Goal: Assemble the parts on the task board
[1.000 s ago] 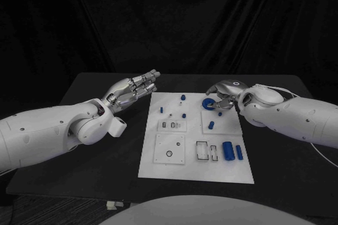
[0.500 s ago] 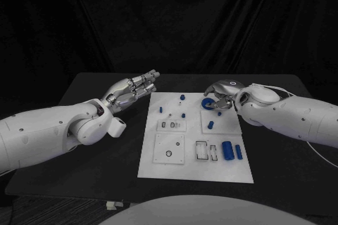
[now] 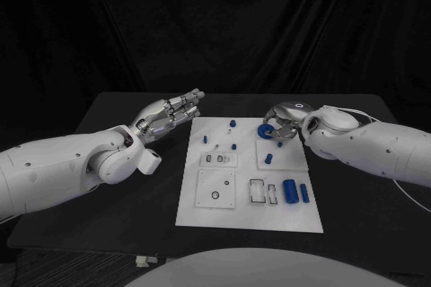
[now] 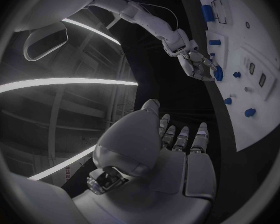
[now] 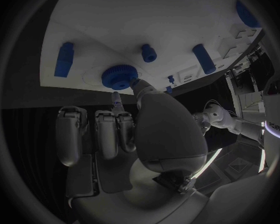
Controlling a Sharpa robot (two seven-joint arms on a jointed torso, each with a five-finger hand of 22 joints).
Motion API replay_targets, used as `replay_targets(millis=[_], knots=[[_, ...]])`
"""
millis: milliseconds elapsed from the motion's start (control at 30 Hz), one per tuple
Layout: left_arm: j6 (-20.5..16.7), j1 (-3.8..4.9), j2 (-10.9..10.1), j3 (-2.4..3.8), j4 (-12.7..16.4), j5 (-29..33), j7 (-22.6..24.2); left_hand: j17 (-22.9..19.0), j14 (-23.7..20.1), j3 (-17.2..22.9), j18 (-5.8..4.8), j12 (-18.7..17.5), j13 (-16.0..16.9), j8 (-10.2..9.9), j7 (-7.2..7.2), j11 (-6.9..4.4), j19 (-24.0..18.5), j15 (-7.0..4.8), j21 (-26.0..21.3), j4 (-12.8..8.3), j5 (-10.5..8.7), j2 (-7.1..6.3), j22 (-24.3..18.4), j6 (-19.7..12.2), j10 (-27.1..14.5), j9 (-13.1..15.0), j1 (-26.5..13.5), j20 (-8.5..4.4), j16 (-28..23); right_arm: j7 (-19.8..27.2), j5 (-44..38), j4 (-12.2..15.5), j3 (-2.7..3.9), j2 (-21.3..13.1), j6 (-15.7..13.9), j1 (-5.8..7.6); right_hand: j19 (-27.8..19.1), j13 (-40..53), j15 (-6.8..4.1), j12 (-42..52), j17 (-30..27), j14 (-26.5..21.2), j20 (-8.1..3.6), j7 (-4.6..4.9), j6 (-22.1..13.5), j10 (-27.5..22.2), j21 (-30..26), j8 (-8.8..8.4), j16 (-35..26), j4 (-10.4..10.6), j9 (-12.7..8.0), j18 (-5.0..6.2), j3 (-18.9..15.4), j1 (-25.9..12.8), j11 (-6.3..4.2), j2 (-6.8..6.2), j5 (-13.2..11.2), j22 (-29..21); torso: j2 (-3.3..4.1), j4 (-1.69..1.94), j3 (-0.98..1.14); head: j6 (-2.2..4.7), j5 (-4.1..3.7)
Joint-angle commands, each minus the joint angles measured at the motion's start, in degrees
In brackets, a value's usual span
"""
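Since the earlier frames, the right hand [image 3: 282, 126] has barely moved over the upper right part of the white board [image 3: 250, 218], keeping the blue gear [image 3: 266, 131] with it. The gear is pinched between its thumb and a fingertip, as the right wrist view shows [image 5: 120, 76], and sits just over the board's surface; whether it touches the board cannot be told. The left hand [image 3: 169, 116] is unchanged, hovering beside the board's upper left edge with fingers straight, close together and holding nothing. Other blue pieces have stayed put: a large cylinder [image 3: 290, 192] and a thinner one [image 3: 304, 193] at the lower right, small pegs [image 3: 232, 123] near the top.
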Motion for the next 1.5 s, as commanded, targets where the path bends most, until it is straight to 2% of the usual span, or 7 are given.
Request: replay_targets(millis=[33, 267, 633, 833, 933, 1300, 1500], knots=[[0.84, 0.07, 0.17, 0.06, 0.03, 0.07, 0.53, 0.01, -0.17, 0.25, 0.58, 0.17, 0.05, -0.27, 0.18, 0.42, -0.10, 0.40, 0.25, 0.09, 0.40, 0.05, 0.09, -0.04, 0.09, 0.03, 0.69, 0.28, -0.05, -1.63, -0.30, -0.31, 0.02, 0.01, 1.29, -0.11, 2.33, 15.09, 0.52, 0.20, 15.10, 6.01, 0.41, 0.01, 0.59, 5.98, 0.11, 0.24, 0.17, -0.13, 0.09, -0.29, 0.27, 0.56, 0.37, -0.09, 0.24, 12.32, -0.04, -0.06, -0.03, -0.10, 0.03], [0.98, 0.07, 0.22, 0.06, 0.00, 0.07, 0.44, 0.01, -0.18, 0.31, 0.58, 0.17, 0.04, -0.28, 0.18, 0.43, -0.08, 0.43, 0.27, 0.04, 0.40, 0.04, 0.09, -0.10, 0.07, 0.02, 0.72, 0.30, -0.05, -2.01, -0.39, -1.15, 0.02, 0.46, 2.20, -0.17, 2.31, 15.09, 0.58, 0.20, 15.10, 6.01, 0.46, 0.06, 0.59, 5.98, 0.06, 0.66, 0.17, -0.22, 0.32, -0.28, 0.16, 0.20, 0.43, -0.11, -1.81, 12.34, 0.00, -0.07, -0.07, -0.20, 0.13], [1.35, 0.05, 0.31, 0.06, -0.05, 0.07, 0.24, 0.02, -0.16, 0.37, 0.58, 0.17, 0.04, -0.28, 0.19, 0.43, -0.05, 0.46, 0.29, 0.00, 0.42, 0.05, 0.10, -0.04, 0.07, 0.03, 0.75, 0.32, -0.04, -2.22, -0.51, -1.93, 0.02, 0.90, 3.12, -0.30, 2.31, 15.09, 0.61, 0.20, 15.10, 6.01, 0.49, 0.06, 1.28, 5.98, 0.03, 1.25, 0.17, -0.45, 0.60, -0.28, 0.26, 0.30, 0.46, 0.03, -2.31, 12.36, 0.09, 0.07, 0.03, -0.24, -0.03], [1.59, 0.05, 0.37, 0.06, -0.08, 0.07, 0.12, 0.03, -0.13, 0.46, 0.58, 0.16, 0.04, -0.28, 0.21, 0.43, -0.01, 0.50, 0.32, -0.07, 0.43, 0.05, 0.11, -0.07, 0.06, 0.03, 0.80, 0.35, -0.03, -1.64, -0.55, -2.04, 0.02, 0.90, 3.14, -0.35, 2.31, 15.09, 0.60, 0.20, 15.10, 6.01, 0.46, -0.28, 5.05, 5.98, -0.04, 3.97, 0.17, -2.20, 2.17, -0.27, 1.77, 1.62, 0.45, 0.71, 3.66, 12.45, 0.00, 0.03, -0.01, -0.24, 0.04], [1.71, 0.05, 0.38, 0.06, -0.09, 0.07, 0.05, 0.03, -0.12, 0.50, 0.58, 0.16, 0.04, -0.28, 0.22, 0.42, 0.01, 0.51, 0.34, -0.09, 0.44, 0.05, 0.12, -0.06, 0.05, 0.03, 0.81, 0.36, -0.03, -0.97, -0.56, -2.03, 0.02, 0.87, 2.57, -0.36, 2.36, 15.09, 0.53, 0.20, 15.10, 6.01, 0.43, -0.59, 6.50, 5.98, 0.00, 5.05, 0.17, -3.04, 2.95, -0.29, 2.54, 2.19, 0.33, 1.01, 5.35, 12.51, 0.00, -0.01, -0.04, -0.24, 0.10], [1.78, 0.05, 0.28, 0.06, -0.05, 0.07, -0.05, 0.06, -0.05, 0.73, 0.59, 0.17, 0.04, -0.26, 0.27, 0.43, 0.13, 0.59, 0.44, -0.25, 0.52, 0.08, 0.17, 0.00, 0.07, 0.04, 0.93, 0.42, 0.00, 0.34, -0.58, 0.11, 0.02, 0.09, -0.28, -0.17, 2.72, 15.09, 0.48, 0.20, 15.10, 6.01, 0.38, -0.82, 7.49, 5.98, 0.41, 5.84, 0.17, -3.62, 3.64, -0.43, 3.06, 2.29, 0.34, 1.07, 6.24, 12.79, 0.03, -0.04, -0.06, -0.24, 0.47], [1.78, 0.05, 0.27, 0.06, -0.11, 0.07, -0.15, 0.06, -0.05, 0.73, 0.59, 0.17, 0.04, -0.26, 0.27, 0.43, 0.13, 0.59, 0.44, -0.25, 0.52, 0.08, 0.17, 0.00, 0.07, 0.04, 0.93, 0.42, 0.00, 0.51, -0.58, 3.65, 0.02, -0.13, -0.98, 1.31, 2.83, 15.09, 0.49, 0.20, 15.10, 6.01, 0.38, -0.83, 7.57, 5.98, 0.55, 5.90, 0.17, -3.66, 3.70, -0.47, 3.07, 2.26, 0.38, 1.03, 6.25, 12.86, -0.06, 0.01, -0.13, -0.24, 0.62]])
